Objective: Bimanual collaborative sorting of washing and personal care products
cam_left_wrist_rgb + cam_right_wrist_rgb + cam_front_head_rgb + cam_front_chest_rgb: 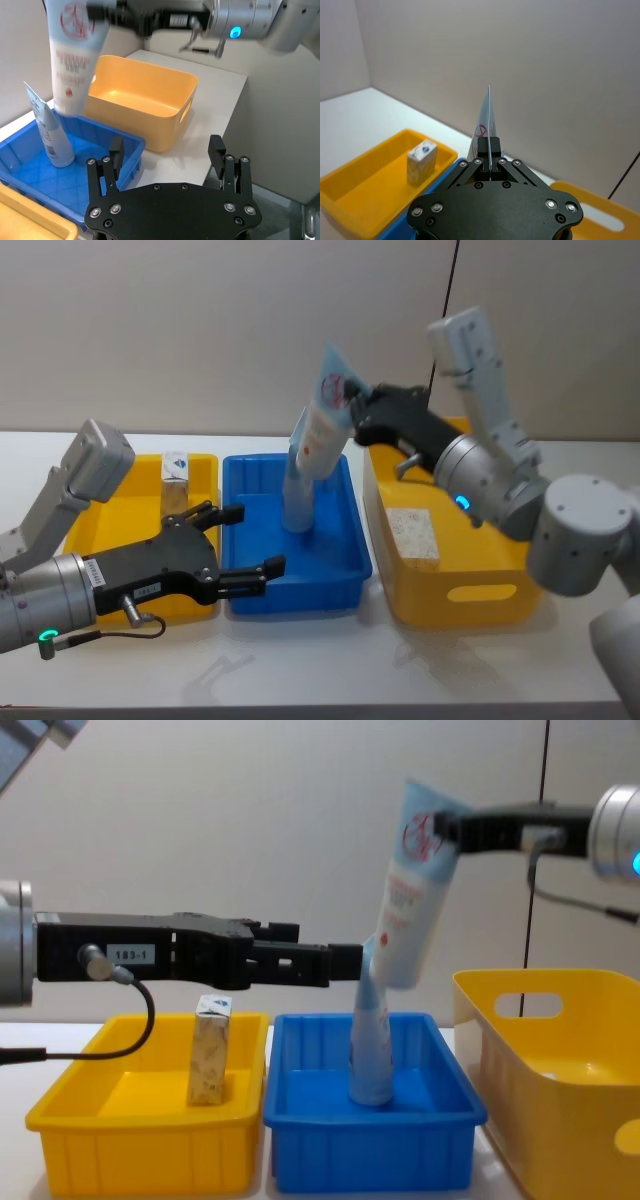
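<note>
A plain, pale grey-beige wall (200,330) runs behind the work, meeting a side wall at a corner seen in the right wrist view. A thin dark cable (545,840) hangs straight down the wall. The white table (330,660) reaches the wall, its glossy top catching soft, even light and faint shadows.

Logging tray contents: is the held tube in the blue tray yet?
No. The right gripper holds the tube tilted above the blue tray.

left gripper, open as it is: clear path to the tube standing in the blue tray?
Probably yes. The left gripper is open at the blue tray's near-left edge, nothing between it and the standing tube. The right gripper's held tube hangs just above.
</note>
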`<move>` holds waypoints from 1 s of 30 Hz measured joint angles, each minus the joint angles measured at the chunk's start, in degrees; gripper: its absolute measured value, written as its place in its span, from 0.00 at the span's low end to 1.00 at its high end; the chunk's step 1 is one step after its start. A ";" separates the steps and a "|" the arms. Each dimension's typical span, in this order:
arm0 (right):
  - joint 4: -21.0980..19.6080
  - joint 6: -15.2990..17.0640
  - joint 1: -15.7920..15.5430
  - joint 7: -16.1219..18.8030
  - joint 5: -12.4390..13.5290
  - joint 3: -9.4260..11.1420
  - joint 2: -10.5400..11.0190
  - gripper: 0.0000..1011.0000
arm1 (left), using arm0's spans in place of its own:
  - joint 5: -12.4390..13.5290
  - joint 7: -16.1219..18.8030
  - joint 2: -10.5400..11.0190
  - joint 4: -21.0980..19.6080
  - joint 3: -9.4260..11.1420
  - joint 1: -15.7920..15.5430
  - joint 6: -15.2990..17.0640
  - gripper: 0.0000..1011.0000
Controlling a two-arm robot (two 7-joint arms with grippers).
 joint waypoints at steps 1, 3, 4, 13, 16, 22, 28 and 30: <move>-0.22 -0.22 0.21 0.15 0.22 0.48 0.15 0.00 | 0.00 0.00 0.00 0.00 0.00 0.00 0.00 0.99; -0.53 -0.63 0.53 0.41 0.63 1.19 0.38 0.00 | 0.00 0.00 0.00 0.00 0.00 0.00 0.00 0.99; -0.70 -0.85 0.70 0.54 0.86 1.56 0.50 0.00 | 0.00 0.00 0.00 0.00 0.00 0.00 0.00 0.99; -2.11 -2.69 1.92 0.89 2.80 5.95 2.52 0.00 | 0.00 0.00 0.00 0.00 0.00 0.00 0.00 0.99; -2.32 -2.82 1.91 0.82 3.09 6.81 3.07 0.00 | 0.00 0.00 0.00 0.00 0.00 0.00 0.00 0.99; -3.13 -2.65 1.07 0.57 3.56 8.70 4.49 0.00 | 0.00 0.00 0.00 0.00 0.00 0.00 0.00 0.99; -4.34 -1.52 -0.70 0.26 4.08 10.13 5.72 0.00 | 0.00 0.00 0.00 0.00 0.00 0.00 0.00 0.99; -4.76 -1.09 -1.50 0.16 4.21 10.47 6.12 0.00 | 0.00 0.00 0.00 0.00 0.00 0.00 0.00 0.99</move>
